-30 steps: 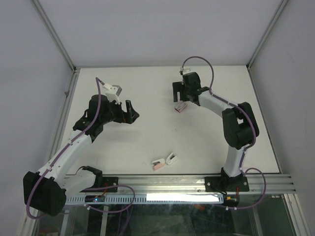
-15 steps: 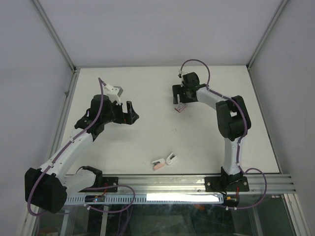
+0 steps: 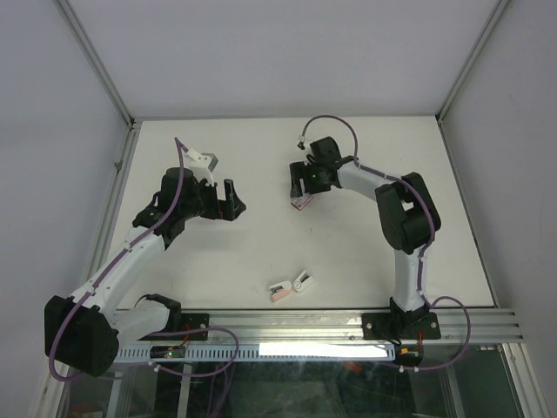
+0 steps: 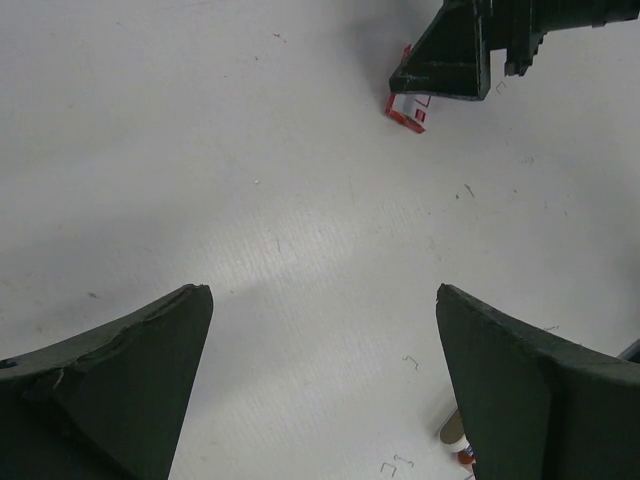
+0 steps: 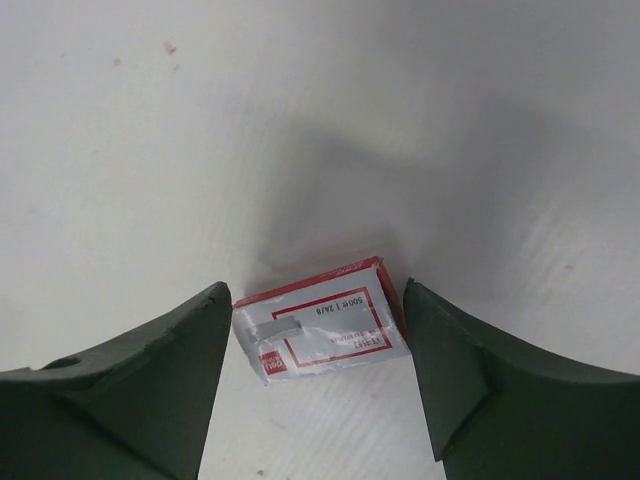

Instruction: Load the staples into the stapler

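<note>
The staples are a small red-and-white box lying between my right gripper's fingertips, one fingertip against each short end. From above the box shows just under the right gripper, at the middle back of the table. In the left wrist view the box peeks from under a black finger of the right gripper. The pink-and-white stapler lies opened in a V near the front edge, apart from both arms. My left gripper hovers open and holds nothing, its fingertips wide over bare table.
The white table has low metal rails along its left, right and front edges. A few loose staples lie scattered on it below the left gripper. One end of the stapler shows beside the left gripper's right finger.
My right gripper has swung left and toward the table's middle while narrowing its fingers onto the box, and the box has moved left with it. The left arm and stapler are unmoved.
</note>
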`<state>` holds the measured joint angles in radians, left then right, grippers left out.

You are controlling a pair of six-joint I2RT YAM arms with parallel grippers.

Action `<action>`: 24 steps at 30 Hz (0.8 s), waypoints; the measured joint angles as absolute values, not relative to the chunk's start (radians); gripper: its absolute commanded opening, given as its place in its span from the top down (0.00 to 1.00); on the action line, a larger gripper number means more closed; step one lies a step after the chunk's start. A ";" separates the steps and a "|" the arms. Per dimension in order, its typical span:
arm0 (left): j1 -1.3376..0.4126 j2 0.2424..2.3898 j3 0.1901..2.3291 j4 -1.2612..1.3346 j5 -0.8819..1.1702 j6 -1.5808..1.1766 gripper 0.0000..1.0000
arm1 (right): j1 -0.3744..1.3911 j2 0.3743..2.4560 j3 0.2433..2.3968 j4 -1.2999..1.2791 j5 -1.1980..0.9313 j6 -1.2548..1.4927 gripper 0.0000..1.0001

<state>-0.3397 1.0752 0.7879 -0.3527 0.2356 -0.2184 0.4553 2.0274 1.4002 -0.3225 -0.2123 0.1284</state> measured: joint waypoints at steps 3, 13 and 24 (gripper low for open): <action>-0.340 1.075 0.788 -0.353 0.234 -0.231 0.03 | 0.492 2.011 1.374 -0.313 -0.255 0.146 0.28; -0.503 1.112 0.656 -0.076 0.175 -0.454 0.05 | 0.467 1.819 1.213 -0.309 -0.318 0.216 0.26; -0.636 1.609 0.830 0.147 0.105 -0.223 0.03 | 0.282 1.611 1.006 -0.201 -0.473 0.298 0.25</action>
<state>-0.6365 1.6093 0.8303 0.1467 0.1051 -0.2230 0.2825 1.6112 1.0061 -0.2008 -0.4728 0.2981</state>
